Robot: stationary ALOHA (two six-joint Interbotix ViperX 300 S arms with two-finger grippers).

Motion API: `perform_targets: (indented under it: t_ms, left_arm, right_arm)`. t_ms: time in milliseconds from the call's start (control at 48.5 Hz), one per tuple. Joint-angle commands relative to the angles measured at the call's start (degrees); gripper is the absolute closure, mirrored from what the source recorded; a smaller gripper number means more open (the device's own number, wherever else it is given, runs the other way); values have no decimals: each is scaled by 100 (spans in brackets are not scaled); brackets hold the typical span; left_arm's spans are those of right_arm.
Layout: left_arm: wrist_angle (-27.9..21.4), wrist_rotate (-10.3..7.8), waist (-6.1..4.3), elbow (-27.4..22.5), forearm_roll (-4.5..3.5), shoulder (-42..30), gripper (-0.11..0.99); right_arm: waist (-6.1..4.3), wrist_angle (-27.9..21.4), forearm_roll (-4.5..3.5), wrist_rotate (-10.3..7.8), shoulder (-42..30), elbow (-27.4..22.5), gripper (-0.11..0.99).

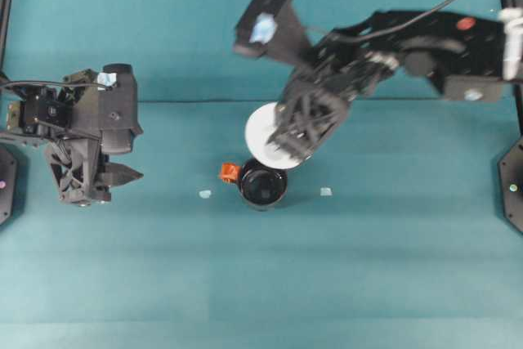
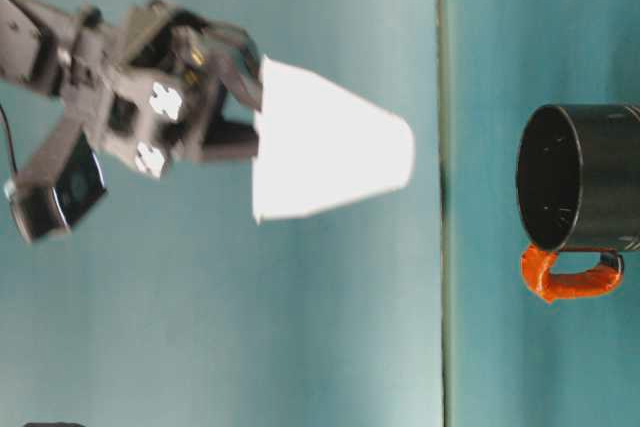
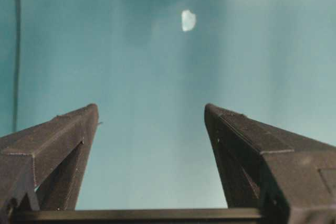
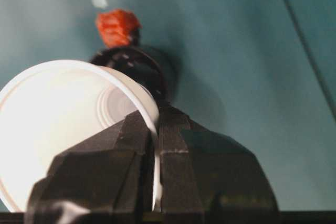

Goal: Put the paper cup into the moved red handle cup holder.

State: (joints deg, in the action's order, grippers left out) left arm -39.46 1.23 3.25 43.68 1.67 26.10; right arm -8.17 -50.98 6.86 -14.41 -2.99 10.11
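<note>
Teal cloth covers the worktop (image 1: 392,267), and the same teal runs up the backdrop behind it. Held in the air above that surface is the paper cup (image 2: 325,142) — white, tapered, its long axis close to vertical but leaning a little, narrow base pointing down toward the worktop and wide rim up. From overhead the cup (image 1: 265,136) shows as a white disc partly covered by the arm, lying just behind the holder and overlapping its far edge. The right pincer (image 4: 156,145) is clamped on the cup's rim, one finger inside the wall and one outside, as the right wrist view shows with the cup's open mouth (image 4: 68,124) facing the camera.

Below and just ahead of the cup stands the red handle cup holder (image 1: 262,184), upright on the worktop, glossy black with its mouth open upward; the cup's base is clear of it, not touching. Its orange-red handle (image 2: 570,275) juts from the side toward the left arm.

Two small pale scraps lie on the cloth, one on each side of the holder (image 1: 204,194) (image 1: 326,192).

Well apart on the left, the left pincer (image 3: 152,124) hovers low with its fingers spread wide — nothing between them.
</note>
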Motion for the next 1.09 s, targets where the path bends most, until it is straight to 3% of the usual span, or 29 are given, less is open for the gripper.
perform_targets:
  t_ms: [0,165,474,763,1073]
  left_arm:
    - [26,0,-9,-79,9,53,3]
    - [26,-9,-9,-79,9,79,3]
    - [26,9,-9,-79,9,79,3]
    - [26,0,-9,-79,9,79,3]
    - [26,18,-9,-88,9,88,3]
  right_arm:
    - [123,105,18,18,-88,-158,98]
    - [193,141,9,26,-334,-123,98]
    - [202,765,-26,26,-668,220,98]
    - [255,1002,-35,26,-765,571,98]
    - [299,1274,-35,26,-782,562,98]
